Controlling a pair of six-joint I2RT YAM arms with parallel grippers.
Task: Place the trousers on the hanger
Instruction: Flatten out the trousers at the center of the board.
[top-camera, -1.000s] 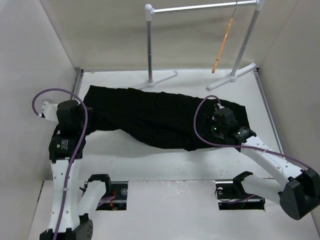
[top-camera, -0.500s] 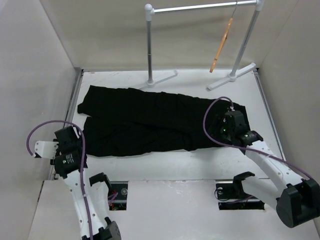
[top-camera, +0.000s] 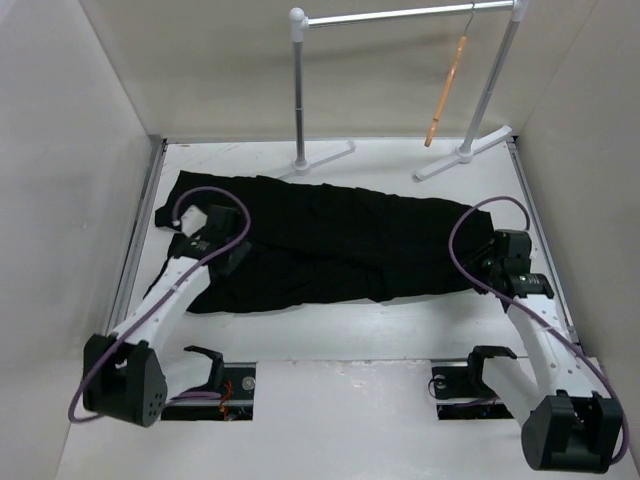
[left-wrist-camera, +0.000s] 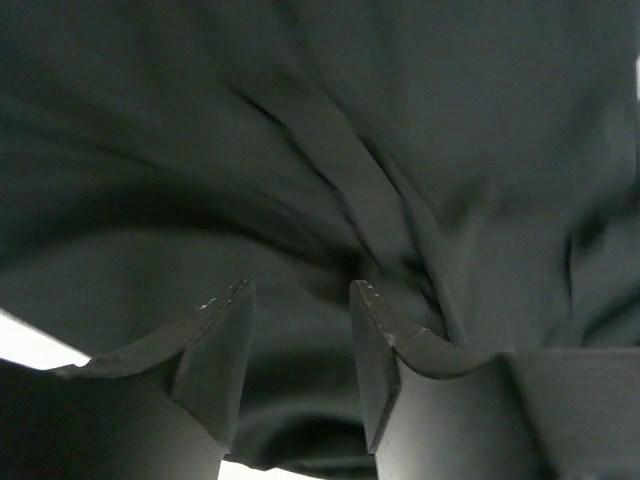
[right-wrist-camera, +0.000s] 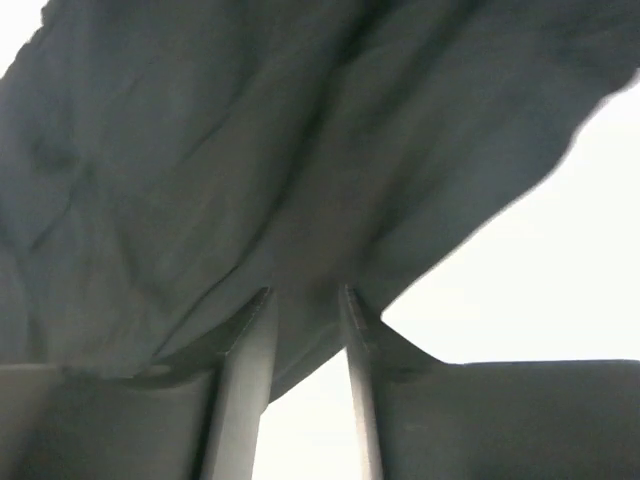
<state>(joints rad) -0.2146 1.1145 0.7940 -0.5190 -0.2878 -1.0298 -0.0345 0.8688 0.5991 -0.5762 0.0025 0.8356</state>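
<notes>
The black trousers lie spread flat across the table, legs running left to right. The tan wooden hanger hangs from the rack's bar at the back right. My left gripper is low over the trousers' left part. In the left wrist view its jaws stand apart with black cloth under and between them. My right gripper is at the trousers' right end. In the right wrist view its narrow jaws stand apart over the cloth's edge, and creases run to the tips.
The silver metal rack stands at the back, its feet on the table near the trousers' far edge. White walls close in left and right. Bare white table lies in front of the trousers.
The left arm drew back to the near left, then swung in over the trousers' left part. The right gripper moved right along the trousers to their end. The bunched cloth got spread out.
</notes>
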